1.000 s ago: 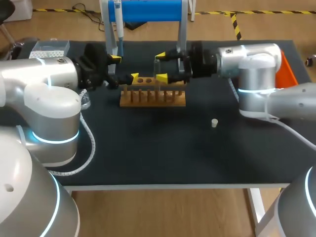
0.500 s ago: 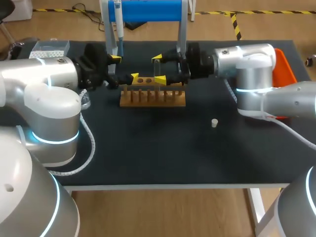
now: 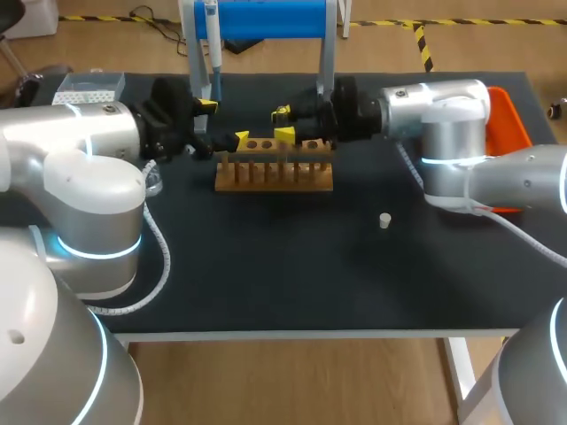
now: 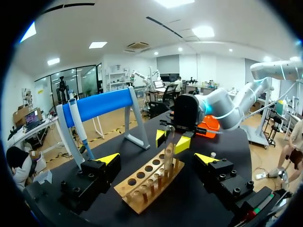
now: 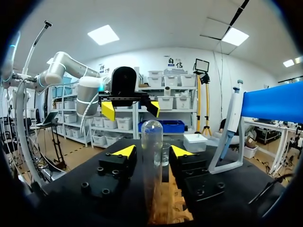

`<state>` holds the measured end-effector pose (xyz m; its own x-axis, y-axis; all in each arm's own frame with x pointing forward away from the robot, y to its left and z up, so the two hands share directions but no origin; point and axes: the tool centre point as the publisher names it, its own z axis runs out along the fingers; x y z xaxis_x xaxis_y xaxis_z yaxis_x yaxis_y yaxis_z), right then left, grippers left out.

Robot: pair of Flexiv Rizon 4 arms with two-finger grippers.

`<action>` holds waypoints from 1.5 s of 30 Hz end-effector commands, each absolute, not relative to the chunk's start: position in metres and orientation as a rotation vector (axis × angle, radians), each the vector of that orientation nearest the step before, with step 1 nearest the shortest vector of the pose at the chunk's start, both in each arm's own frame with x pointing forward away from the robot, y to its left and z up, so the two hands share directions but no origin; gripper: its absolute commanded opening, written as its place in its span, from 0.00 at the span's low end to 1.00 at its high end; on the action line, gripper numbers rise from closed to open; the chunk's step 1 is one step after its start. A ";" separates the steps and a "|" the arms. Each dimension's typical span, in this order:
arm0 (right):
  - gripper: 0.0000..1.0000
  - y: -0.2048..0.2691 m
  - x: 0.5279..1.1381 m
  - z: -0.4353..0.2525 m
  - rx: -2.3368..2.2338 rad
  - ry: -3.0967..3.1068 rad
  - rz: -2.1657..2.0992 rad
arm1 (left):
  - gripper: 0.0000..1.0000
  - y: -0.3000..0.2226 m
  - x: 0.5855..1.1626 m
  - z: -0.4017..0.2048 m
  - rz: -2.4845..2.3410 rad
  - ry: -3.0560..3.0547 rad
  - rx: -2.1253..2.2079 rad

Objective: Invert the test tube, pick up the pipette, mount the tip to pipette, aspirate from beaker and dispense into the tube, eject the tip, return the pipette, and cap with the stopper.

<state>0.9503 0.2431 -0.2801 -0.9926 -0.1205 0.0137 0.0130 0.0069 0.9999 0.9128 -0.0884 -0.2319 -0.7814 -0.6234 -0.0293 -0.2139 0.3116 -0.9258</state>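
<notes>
- Two yellow-tipped fingers of your right gripper point(image 5: 154, 151) straddle the test tube point(image 5: 152, 165), a thin gap showing on each side, so it is not yet clamped
- Tube stands upright in the wooden rack point(image 3: 275, 173), long axis vertical, directly between those fingers; your right arm is far the nearer
- Your left gripper point(image 4: 157, 160) is spread wide facing the rack's other end, gripping nothing
- Tube looks like clear glass, rounded closed end up, seemingly empty; expect it to be slippery
</notes>
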 end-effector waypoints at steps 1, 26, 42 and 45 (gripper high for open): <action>0.42 0.245 0.954 -0.282 0.116 -2.148 -2.145 | 1.00 -0.089 0.914 -0.234 -1.469 2.199 -0.744; 0.00 0.242 0.951 -0.270 0.096 -2.144 -2.151 | 1.00 -0.089 0.914 -0.234 -1.469 2.199 -0.744; 0.00 0.238 0.951 -0.247 0.111 -2.162 -2.161 | 1.00 -0.089 0.914 -0.234 -1.469 2.199 -0.744; 0.00 0.237 0.950 -0.241 0.106 -2.152 -2.162 | 1.00 -0.089 0.914 -0.234 -1.469 2.199 -0.744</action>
